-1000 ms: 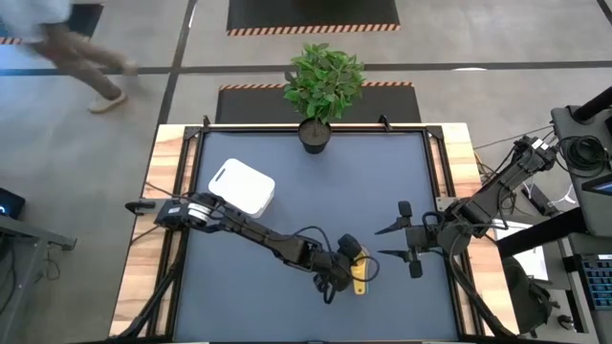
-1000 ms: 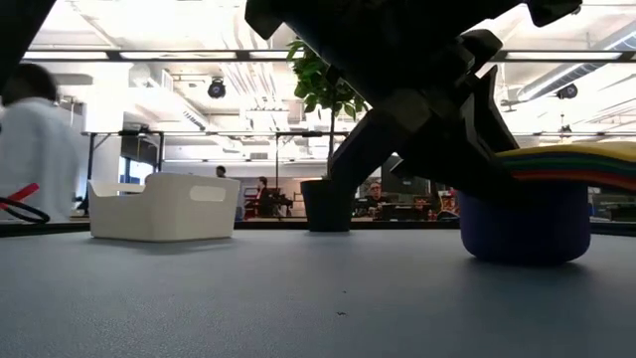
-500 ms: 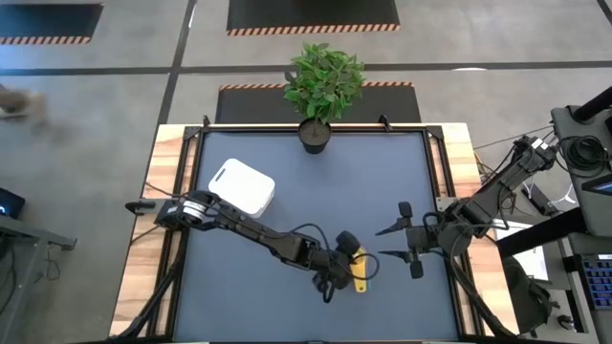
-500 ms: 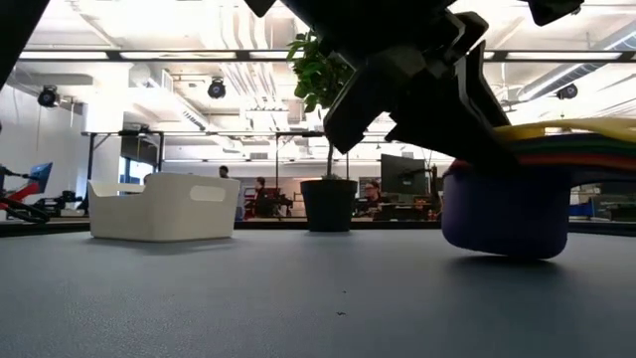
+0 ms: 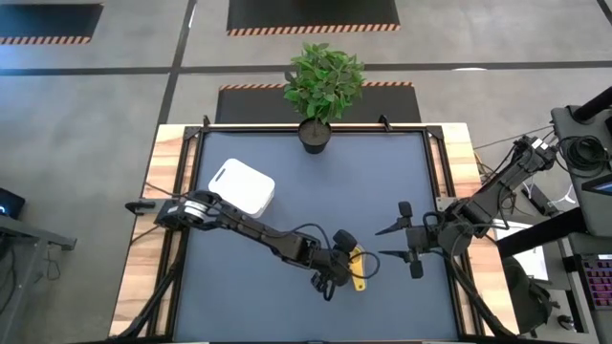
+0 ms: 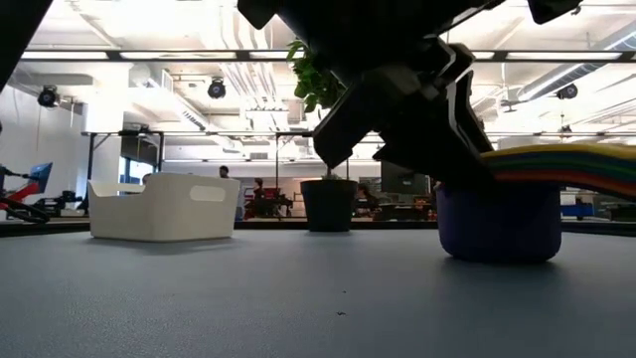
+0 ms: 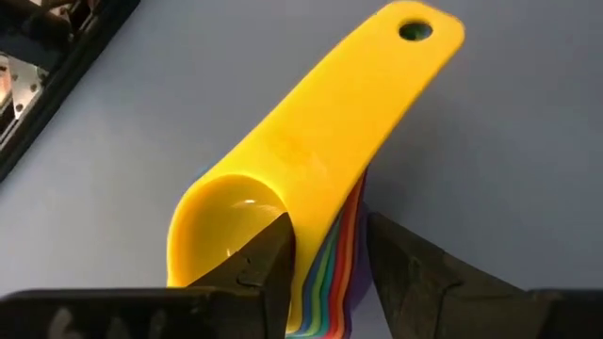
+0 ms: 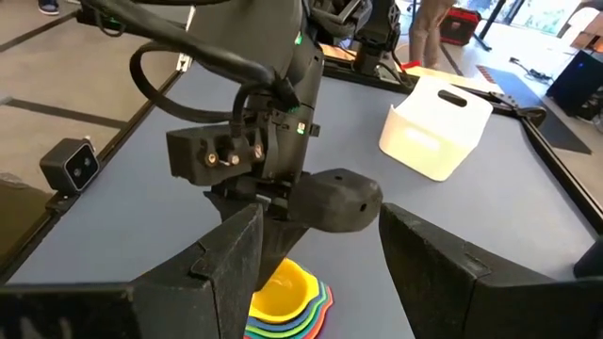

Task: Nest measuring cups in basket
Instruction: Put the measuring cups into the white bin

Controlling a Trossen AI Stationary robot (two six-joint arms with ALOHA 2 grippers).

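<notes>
Nested measuring cups (image 7: 311, 188) shifted left (low view), left jaws pinching stacked rims, right jaws spread.

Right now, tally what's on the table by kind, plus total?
Stack of measuring cups, yellow on top, held by the left gripper: 1
White basket: 1
Potted plant: 1
Total: 3

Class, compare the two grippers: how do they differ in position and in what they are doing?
The left gripper reaches to mid-table and is shut on the rims of the nested measuring cups; the right gripper waits near the table's right side, open and empty. Both are dark and two-fingered.
</notes>
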